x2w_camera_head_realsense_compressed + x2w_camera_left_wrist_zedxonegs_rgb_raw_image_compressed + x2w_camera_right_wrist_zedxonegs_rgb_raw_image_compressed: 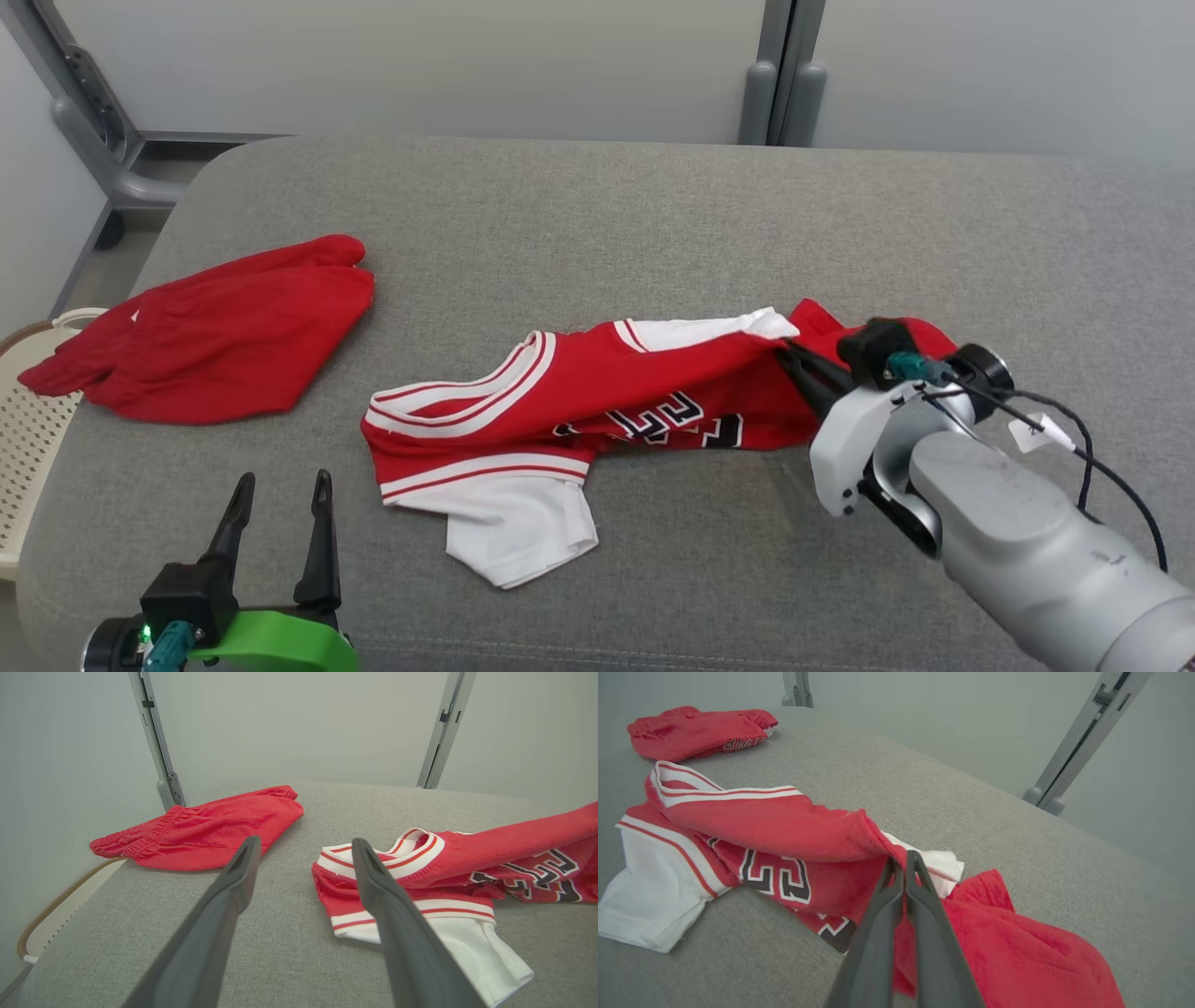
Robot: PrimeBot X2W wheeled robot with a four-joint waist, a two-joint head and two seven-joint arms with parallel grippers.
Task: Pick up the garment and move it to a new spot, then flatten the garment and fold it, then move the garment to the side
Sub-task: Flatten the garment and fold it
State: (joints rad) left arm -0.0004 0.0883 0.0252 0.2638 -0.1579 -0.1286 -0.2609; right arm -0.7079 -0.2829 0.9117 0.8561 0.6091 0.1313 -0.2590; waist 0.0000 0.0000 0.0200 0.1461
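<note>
One grey fabric surface (653, 215) — red jersey (597, 383), red shorts (215, 345), pale walls (420, 56)

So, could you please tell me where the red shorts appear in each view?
Head view: red shorts, left of centre.
Left wrist view: red shorts, upper left.
Right wrist view: red shorts, top left corner.
Shared landmark: the jersey, its striped collar end towards the shorts.

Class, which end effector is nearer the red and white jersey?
Right. The right end effector is shut on the jersey; the left end effector stands open, apart from it.
</note>
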